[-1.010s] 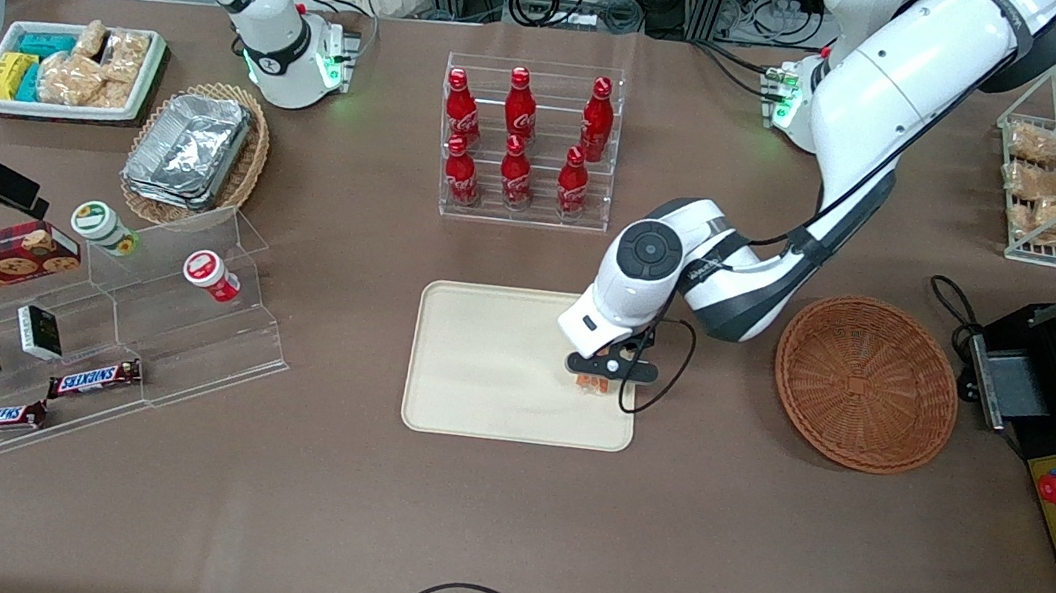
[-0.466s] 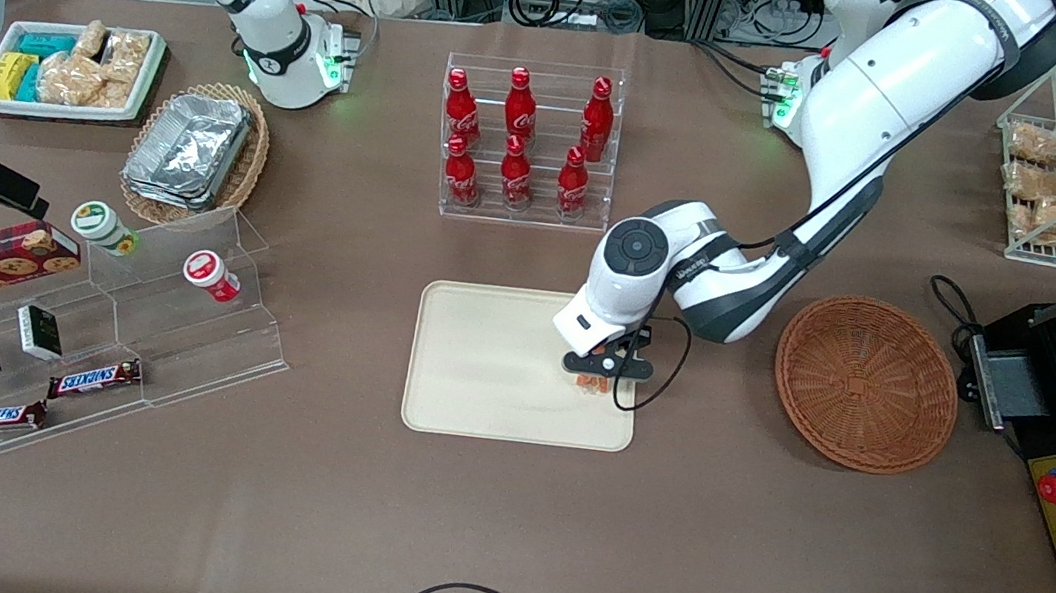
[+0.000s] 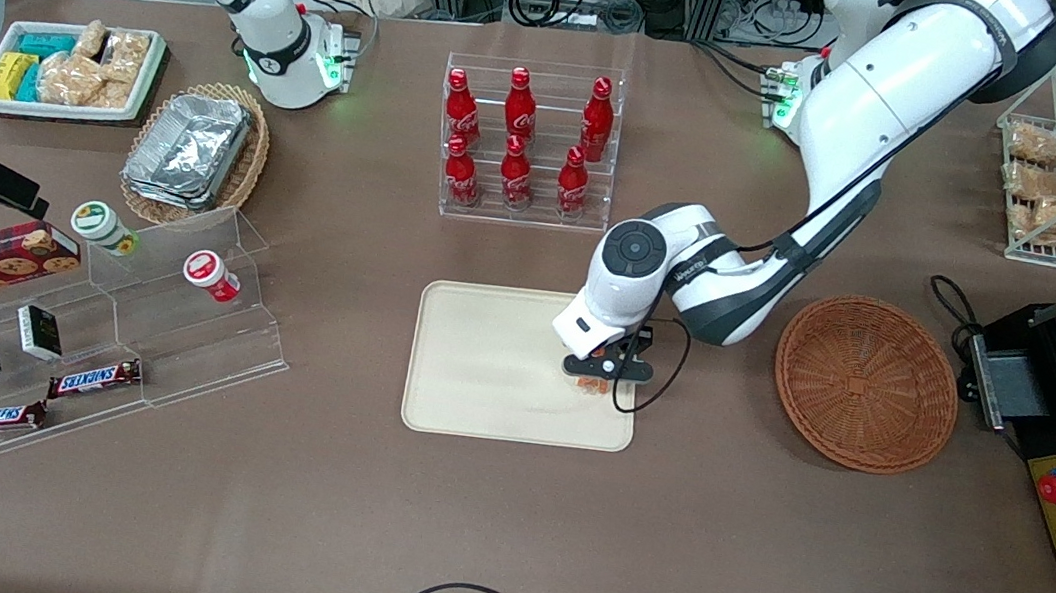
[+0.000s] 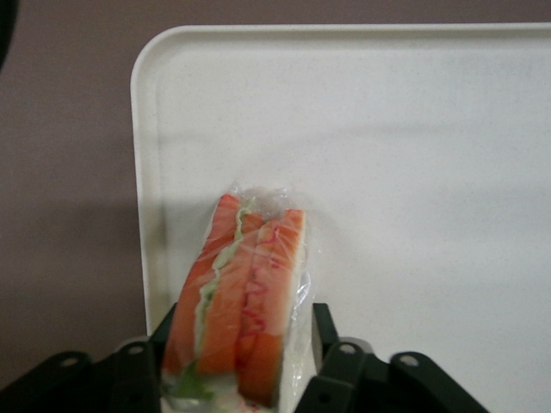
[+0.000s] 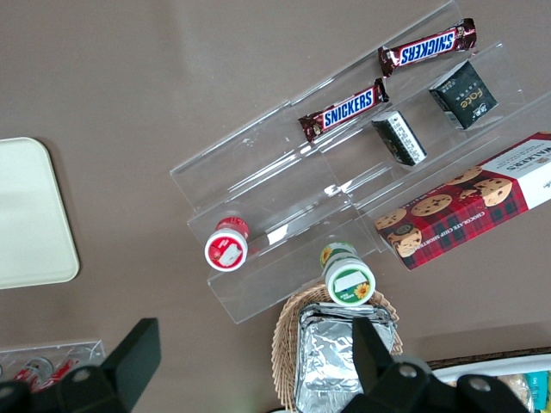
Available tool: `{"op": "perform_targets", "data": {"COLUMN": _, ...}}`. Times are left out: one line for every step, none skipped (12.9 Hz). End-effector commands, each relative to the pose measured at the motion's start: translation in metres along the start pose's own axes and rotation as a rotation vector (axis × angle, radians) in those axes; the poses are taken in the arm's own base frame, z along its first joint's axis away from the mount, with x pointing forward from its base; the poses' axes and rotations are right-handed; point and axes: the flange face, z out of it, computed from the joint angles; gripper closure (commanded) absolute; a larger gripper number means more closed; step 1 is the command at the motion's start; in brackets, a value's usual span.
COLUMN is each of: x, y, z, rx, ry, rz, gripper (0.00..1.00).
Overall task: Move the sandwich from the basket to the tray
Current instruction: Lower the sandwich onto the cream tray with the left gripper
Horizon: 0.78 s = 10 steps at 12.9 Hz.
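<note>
From the front we see the tray (image 3: 500,364) in the middle of the table, with the basket (image 3: 866,382) beside it toward the working arm's end, nothing lying in it. Over the tray's edge nearest the basket hangs the gripper (image 3: 595,377), and from here the arm's white wrist covers nearly all of what it is letting go: we catch only a sliver of orange, the sandwich (image 3: 592,383), poking out below the black fingers.

The left wrist camera gives us what the front view hides. There the sandwich (image 4: 239,301) stands on its narrow side in clear wrap, orange-red layers and a green strip facing us, and the gripper (image 4: 239,366) is opening around it, one black finger (image 4: 146,366) beside each bread face. Under it we see the tray's (image 4: 413,129) pale floor and a rounded corner, with brown table just past the rim. Whether the sandwich touches the tray we cannot tell.
</note>
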Motion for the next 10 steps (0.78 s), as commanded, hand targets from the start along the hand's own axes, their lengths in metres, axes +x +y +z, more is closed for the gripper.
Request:
{"op": "perform_targets", "data": {"x": 0.01, "y": 0.002, "z": -0.006, "rx": 0.013, "ry": 0.018, "rz": -0.019, "gripper": 0.29}}
{"op": "perform_targets", "data": {"x": 0.01, "y": 0.003, "z": -0.008, "rx": 0.013, "ry": 0.02, "rz": -0.02, "gripper": 0.29}}
{"op": "perform_targets", "data": {"x": 0.012, "y": 0.001, "z": -0.011, "rx": 0.013, "ry": 0.026, "rz": -0.021, "gripper": 0.29}}
{"op": "perform_targets", "data": {"x": 0.013, "y": -0.001, "z": -0.016, "rx": 0.013, "ry": 0.032, "rz": -0.027, "gripper": 0.29}}
{"op": "perform_targets", "data": {"x": 0.015, "y": -0.002, "z": -0.02, "rx": 0.019, "ry": 0.034, "rz": -0.032, "gripper": 0.29}}
{"op": "perform_targets", "data": {"x": 0.017, "y": -0.005, "z": -0.025, "rx": 0.021, "ry": 0.036, "rz": -0.042, "gripper": 0.29}}
{"op": "perform_targets", "data": {"x": 0.021, "y": -0.009, "z": -0.036, "rx": 0.025, "ry": 0.051, "rz": -0.056, "gripper": 0.29}}
{"op": "perform_targets", "data": {"x": 0.026, "y": -0.016, "z": -0.044, "rx": 0.028, "ry": 0.062, "rz": -0.078, "gripper": 0.29}}
{"op": "perform_targets", "data": {"x": 0.031, "y": -0.022, "z": -0.053, "rx": 0.032, "ry": 0.072, "rz": -0.092, "gripper": 0.29}}
{"op": "perform_targets", "data": {"x": 0.033, "y": -0.024, "z": -0.061, "rx": 0.035, "ry": 0.082, "rz": -0.096, "gripper": 0.29}}
